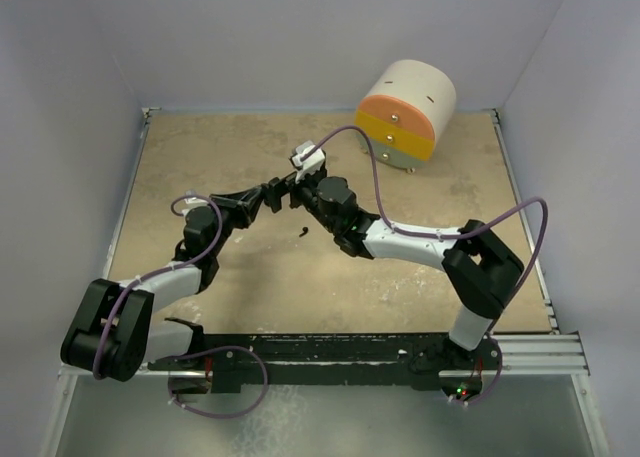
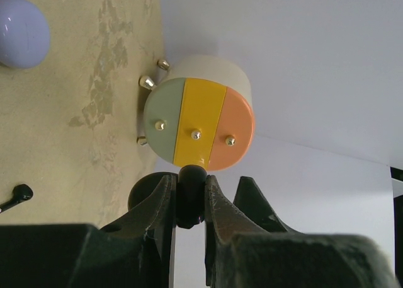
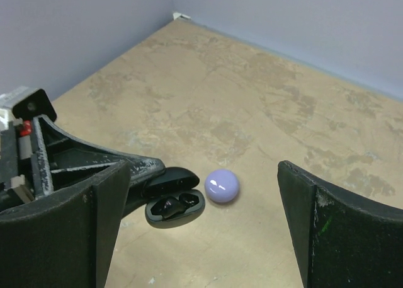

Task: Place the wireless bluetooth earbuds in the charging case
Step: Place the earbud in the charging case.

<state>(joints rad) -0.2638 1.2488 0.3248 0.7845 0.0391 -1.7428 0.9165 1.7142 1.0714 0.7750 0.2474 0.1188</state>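
Observation:
My left gripper [image 2: 189,203] is shut on the black charging case [image 3: 175,203], which is open with its lid up. Glossy black shapes sit in its wells; I cannot tell whether they are earbuds. In the top view the left gripper [image 1: 272,193] meets my right gripper [image 1: 298,183] mid-table. My right gripper [image 3: 201,237] is open wide and empty, above and near the case. One black earbud [image 2: 19,193] lies loose on the table, also in the top view [image 1: 302,227]. No lavender earbud shows.
A round lavender puck [image 3: 221,186] lies shut on the table, well below the held-up case, and also shows in the left wrist view [image 2: 19,29]. A cream cylinder with a green, yellow and orange face [image 1: 408,112] lies at the back right. Walls enclose the tan table [image 1: 200,157].

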